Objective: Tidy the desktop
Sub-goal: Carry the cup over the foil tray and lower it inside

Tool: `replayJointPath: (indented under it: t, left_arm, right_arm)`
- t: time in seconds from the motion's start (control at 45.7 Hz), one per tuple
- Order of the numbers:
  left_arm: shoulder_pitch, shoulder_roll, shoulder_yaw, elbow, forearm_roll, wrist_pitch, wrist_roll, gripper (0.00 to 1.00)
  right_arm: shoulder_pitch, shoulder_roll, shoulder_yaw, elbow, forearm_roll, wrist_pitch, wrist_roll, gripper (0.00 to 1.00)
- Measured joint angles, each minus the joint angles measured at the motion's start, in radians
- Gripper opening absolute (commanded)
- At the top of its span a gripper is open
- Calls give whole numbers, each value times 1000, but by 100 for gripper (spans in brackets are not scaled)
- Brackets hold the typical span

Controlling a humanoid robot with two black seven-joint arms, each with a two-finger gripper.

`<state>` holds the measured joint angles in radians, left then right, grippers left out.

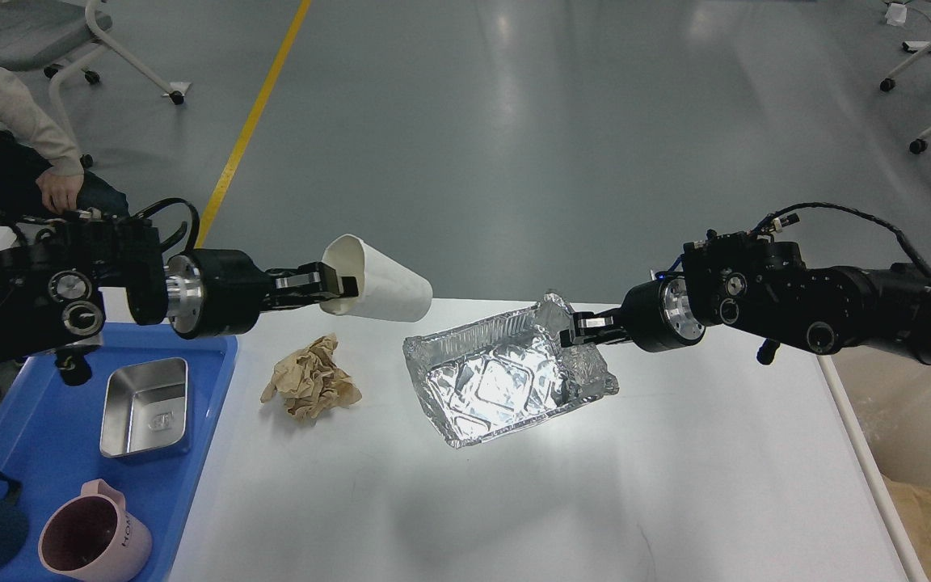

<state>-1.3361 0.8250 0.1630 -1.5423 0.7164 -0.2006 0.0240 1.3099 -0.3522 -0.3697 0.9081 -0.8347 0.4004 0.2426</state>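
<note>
Head view. Desktop (676, 485), smooth white tabletop, spans near centre to right. My left gripper (334, 287) clamps the rim of a white paper cup (381, 279), held sideways above the far edge. My right gripper (575, 330) pinches the crinkled silver foil tray (498, 380), tilted. Crumpled brown paper wad (310, 380) remains; tidying looks partway done.

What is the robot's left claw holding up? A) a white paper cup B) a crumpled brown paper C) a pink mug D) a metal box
A: the left claw pinches the rim of the white paper cup, tipped sideways in the air, while the brown paper lies on the desktop and the pink mug and metal box sit in the blue tray.
</note>
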Motion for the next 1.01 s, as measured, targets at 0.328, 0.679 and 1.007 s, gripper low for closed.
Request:
replayJointPath:
  t: [0.328,0.679,1.007]
  left_arm:
    - [-77,-202,45,87,-5,10,0,3]
    - [-111,-425,126,256,-8,10,8,3]
    - [-115,-551,184,328,-11,11,14,5]
  right_arm:
    - [-6,-2,0,0,0,0,1,0]
    - [1,2,0,-10,3,0,1,0]
    - [3,19,2,-12,3,1,1,0]
